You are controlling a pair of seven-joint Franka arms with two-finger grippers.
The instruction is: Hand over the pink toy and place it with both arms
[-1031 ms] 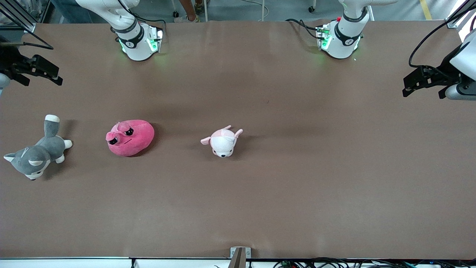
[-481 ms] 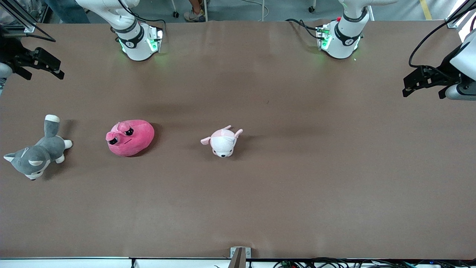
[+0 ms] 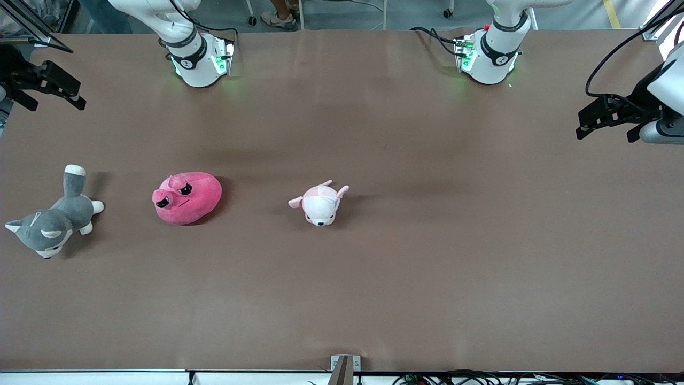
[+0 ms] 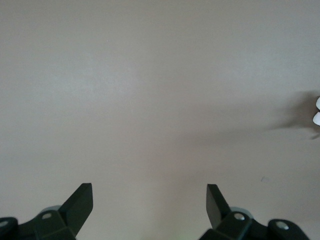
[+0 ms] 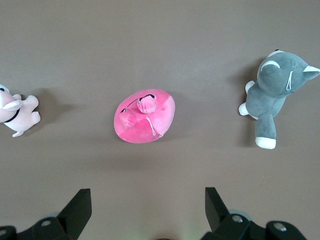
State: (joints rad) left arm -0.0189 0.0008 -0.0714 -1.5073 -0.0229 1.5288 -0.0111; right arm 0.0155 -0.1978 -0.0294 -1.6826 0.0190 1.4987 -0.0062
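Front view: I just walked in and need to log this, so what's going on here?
Nothing is held yet. The pink toy lies on the table between a grey husky plush and a small white plush. The right end effector hangs open over the right arm's end of the table, its wrist view looking down on the pink toy. The left end effector waits open at the left arm's end.
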